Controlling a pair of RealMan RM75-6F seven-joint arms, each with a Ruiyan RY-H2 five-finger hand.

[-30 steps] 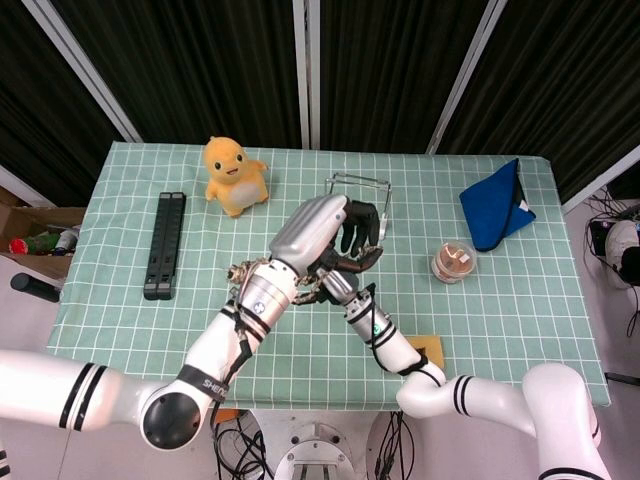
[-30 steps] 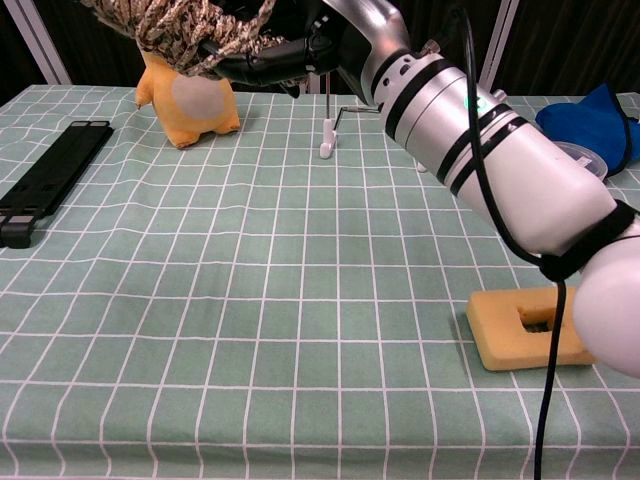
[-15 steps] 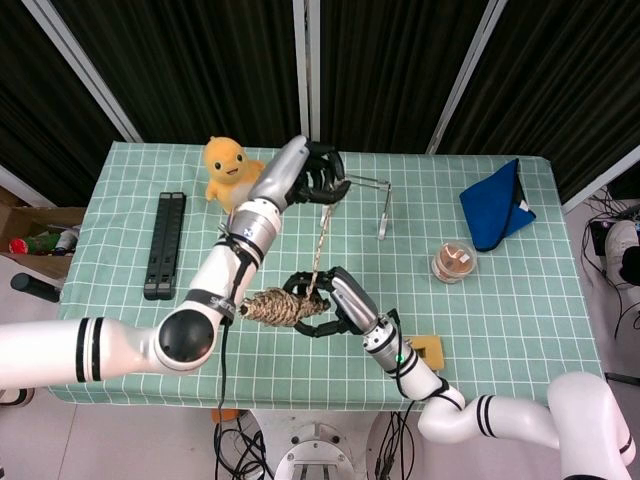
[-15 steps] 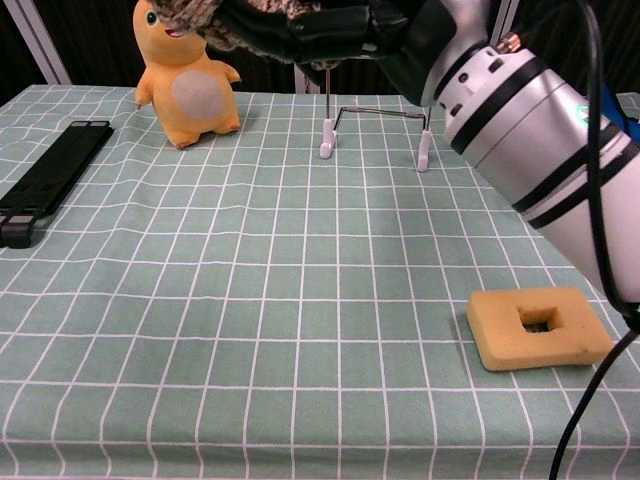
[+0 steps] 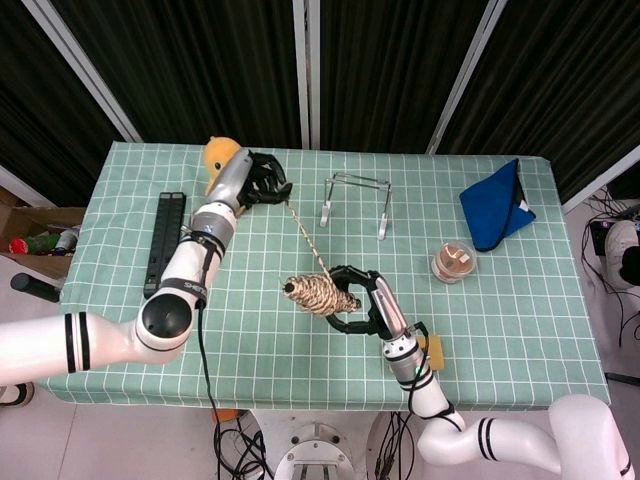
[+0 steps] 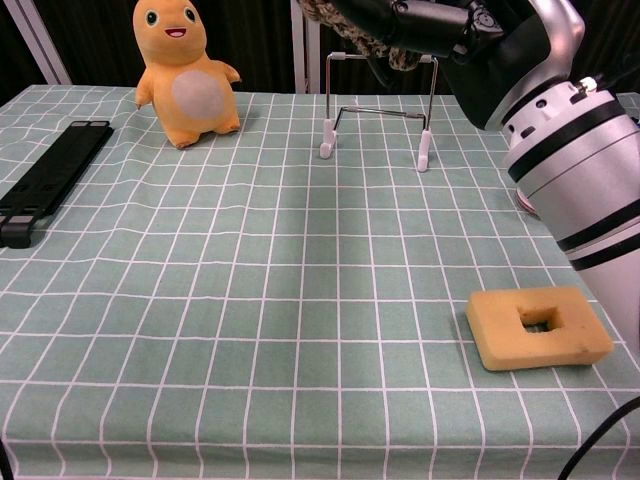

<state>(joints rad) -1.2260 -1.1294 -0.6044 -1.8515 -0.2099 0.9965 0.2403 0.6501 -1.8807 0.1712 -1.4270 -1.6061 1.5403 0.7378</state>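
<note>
right hand (image 5: 362, 302) clasps rope ball (image 5: 320, 296), aloft in front of wire rack (image 5: 354, 203) | left hand (image 5: 252, 182) pinches rope end (image 5: 290, 205) left of rack | keep strand taut, hands level

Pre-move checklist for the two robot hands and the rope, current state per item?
1. Right robot hand grips rope ball: ok.
2. Left robot hand holds rope end: ok.
3. Rope strand stretched straight between the hands: ok.
4. Strand apart from wire rack: ok in head view.
5. Left robot hand apart from plush toy: cannot tell, they overlap in head view.
6. Sponge block lies flat, untouched: ok.
</note>
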